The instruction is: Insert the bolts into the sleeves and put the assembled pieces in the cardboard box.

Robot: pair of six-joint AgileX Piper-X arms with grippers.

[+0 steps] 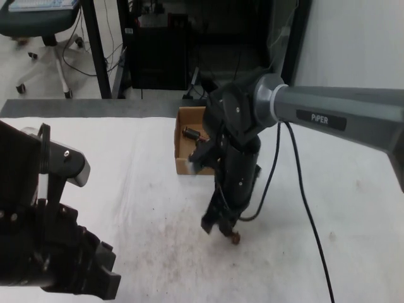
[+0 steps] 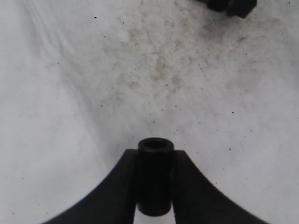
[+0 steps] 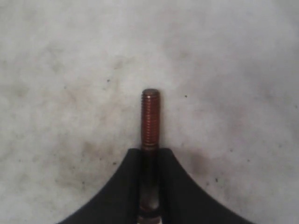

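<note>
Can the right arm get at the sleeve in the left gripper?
Likely yes: the sleeve juts open end first from the left gripper; bare bench lies between it and the bolt in the right gripper.

Cardboard box (image 1: pixel 185 165) behind right tool (image 1: pixel 222 229)

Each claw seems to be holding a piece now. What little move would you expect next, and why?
Probably bringing the two arms together so the bolt's tip lines up with the sleeve's open end. The right gripper is shut on the bolt, threads sticking out, the left gripper is shut on the sleeve, and the two pieces are apart.
</note>
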